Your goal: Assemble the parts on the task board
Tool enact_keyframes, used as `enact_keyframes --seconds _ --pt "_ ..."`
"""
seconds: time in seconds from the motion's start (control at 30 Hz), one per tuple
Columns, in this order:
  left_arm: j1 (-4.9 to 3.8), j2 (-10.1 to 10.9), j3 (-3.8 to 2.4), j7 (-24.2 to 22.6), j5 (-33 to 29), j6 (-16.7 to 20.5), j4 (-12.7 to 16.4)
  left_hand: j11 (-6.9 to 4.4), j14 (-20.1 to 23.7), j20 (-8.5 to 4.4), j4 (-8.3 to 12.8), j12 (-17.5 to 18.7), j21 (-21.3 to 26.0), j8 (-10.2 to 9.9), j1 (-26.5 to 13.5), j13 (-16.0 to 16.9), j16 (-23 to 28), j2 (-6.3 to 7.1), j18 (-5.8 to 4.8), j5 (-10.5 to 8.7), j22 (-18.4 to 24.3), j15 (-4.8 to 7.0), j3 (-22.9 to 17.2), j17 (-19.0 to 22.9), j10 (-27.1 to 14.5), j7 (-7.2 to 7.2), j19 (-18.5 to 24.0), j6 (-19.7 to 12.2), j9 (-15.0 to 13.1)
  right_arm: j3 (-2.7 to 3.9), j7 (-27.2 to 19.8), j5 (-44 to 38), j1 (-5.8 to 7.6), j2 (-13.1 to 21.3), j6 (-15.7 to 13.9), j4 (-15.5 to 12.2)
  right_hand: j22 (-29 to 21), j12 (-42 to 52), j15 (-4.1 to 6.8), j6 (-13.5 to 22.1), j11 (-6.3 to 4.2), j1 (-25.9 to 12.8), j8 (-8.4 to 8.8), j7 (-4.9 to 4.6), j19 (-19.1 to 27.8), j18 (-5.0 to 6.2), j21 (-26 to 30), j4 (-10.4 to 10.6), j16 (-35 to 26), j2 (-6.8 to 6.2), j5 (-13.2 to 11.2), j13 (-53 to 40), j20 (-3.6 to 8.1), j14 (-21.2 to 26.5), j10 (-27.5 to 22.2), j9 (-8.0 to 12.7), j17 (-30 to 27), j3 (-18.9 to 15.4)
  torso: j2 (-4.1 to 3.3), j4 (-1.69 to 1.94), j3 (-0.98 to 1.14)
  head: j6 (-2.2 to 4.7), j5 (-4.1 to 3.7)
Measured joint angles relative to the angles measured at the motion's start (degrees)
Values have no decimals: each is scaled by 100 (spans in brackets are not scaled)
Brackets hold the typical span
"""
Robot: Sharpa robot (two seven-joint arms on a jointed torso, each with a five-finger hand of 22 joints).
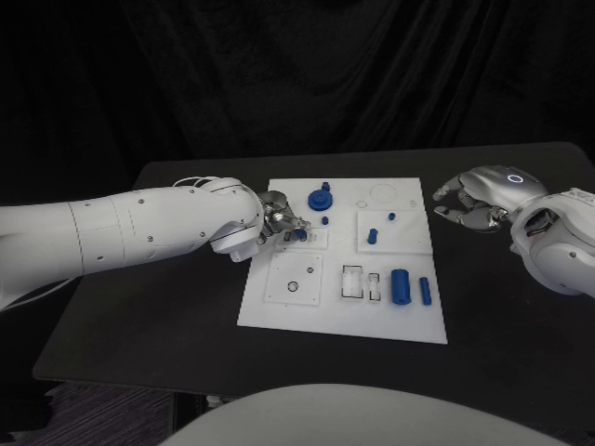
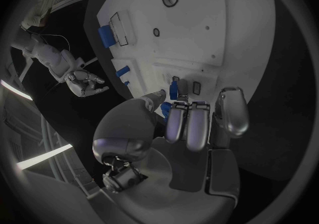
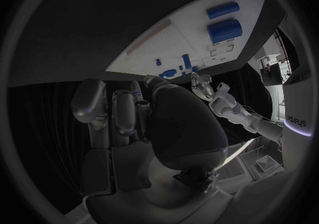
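Observation:
The white task board [image 1: 327,305] lies in the middle of the black table. My left hand [image 1: 276,223] reaches over its left edge and pinches a small blue part [image 1: 297,235] between thumb and fingertips, low over a small slot plate; the left wrist view shows this blue part [image 2: 174,88] against the board [image 2: 212,16]. My right hand [image 1: 469,206] hovers off the board's right edge, fingers curled in with nothing in them; the right wrist view shows the hand [image 3: 169,128] in front of the board [image 3: 166,38].
On the board stand a blue gear-like piece [image 1: 321,198] and four small blue pegs [image 1: 373,236]. Two blue cylinders [image 1: 400,286] lie near the front right corner. Bare black table [image 1: 164,316] surrounds the board.

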State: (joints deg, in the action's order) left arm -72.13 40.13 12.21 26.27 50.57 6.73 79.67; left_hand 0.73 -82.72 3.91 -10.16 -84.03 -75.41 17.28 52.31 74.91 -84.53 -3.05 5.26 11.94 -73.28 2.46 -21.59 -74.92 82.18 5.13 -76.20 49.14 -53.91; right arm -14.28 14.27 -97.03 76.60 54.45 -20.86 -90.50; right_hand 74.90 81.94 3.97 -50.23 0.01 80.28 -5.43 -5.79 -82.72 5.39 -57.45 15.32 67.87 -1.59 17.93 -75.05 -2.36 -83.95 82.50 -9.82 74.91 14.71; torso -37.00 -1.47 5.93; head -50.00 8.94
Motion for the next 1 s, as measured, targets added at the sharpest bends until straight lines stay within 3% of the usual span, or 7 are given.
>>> enact_keyframes --seconds 0.37,0.6,1.0 --pt "5 0 -1 -5 0 -1 -8 0 0 0 -193 0 0 -55 0 0 0 0 0 -138 -28 0 173 0 0 -21 0 21 -8 0 13 1 -3 1 26 0 2 4 0 0 0 0 0 0 0 0 0 0 0 0 0 -1 0 0 0 0 0 0 1 -1 1 0 -3" --pt "9 18 -1 -31 0 -2 -10 0 -22 0 -438 0 21 -76 -63 0 0 -16 0 -170 -49 -22 418 0 0 -23 0 63 -114 0 23 1 -4 2 46 0 4 12 0 0 0 0 0 0 0 0 0 0 0 0 0 -3 0 0 0 0 0 0 1 -1 1 0 7" --pt "13 23 0 -93 0 -35 -13 0 -22 0 -627 0 44 244 -39 0 0 -40 0 -249 -80 -22 664 0 0 -62 0 102 -501 0 40 1 -5 -3 85 1 4 -10 0 0 0 0 0 0 20 0 29 1 -28 0 0 -4 -20 0 0 7 0 48 -1 -1 0 0 20"
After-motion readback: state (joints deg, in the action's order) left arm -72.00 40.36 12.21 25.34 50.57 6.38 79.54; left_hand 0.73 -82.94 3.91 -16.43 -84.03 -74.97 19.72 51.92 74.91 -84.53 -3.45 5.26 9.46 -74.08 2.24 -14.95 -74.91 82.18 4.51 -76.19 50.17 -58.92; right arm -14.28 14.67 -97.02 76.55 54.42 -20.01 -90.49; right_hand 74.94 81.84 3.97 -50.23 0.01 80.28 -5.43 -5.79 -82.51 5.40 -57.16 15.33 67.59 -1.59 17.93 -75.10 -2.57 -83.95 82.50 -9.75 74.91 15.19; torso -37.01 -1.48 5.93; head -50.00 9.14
